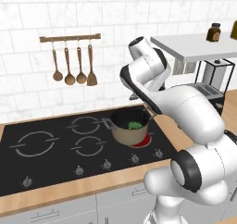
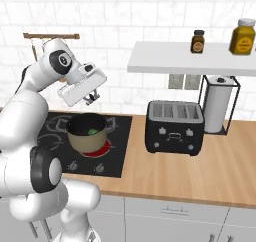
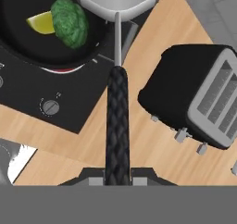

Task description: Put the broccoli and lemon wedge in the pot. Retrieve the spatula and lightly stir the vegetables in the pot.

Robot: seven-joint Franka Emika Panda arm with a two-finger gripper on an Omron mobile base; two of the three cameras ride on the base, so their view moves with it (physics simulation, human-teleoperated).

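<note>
In the hand view my gripper point(image 3: 118, 181) is shut on the black handle of the spatula point(image 3: 118, 112). Its silver head points away from me and hangs over the pot's edge. The beige pot point(image 1: 122, 135) stands on the front right burner of the hob. Inside the pot point(image 3: 21, 45) lie the dark green broccoli point(image 3: 69, 15) and, touching it, the yellow lemon wedge point(image 3: 40, 23). From the right base view my gripper point(image 2: 91, 97) hovers just above and behind the pot point(image 2: 87, 142), where the broccoli point(image 2: 93, 132) shows as a green spot.
A black toaster point(image 2: 174, 127) stands on the wooden counter right of the hob. A paper towel roll point(image 2: 218, 103) and a shelf point(image 2: 165, 61) with jars are further right. Wooden utensils point(image 1: 74, 65) hang on the wall rail. The burner point(image 1: 143, 140) under the pot glows red.
</note>
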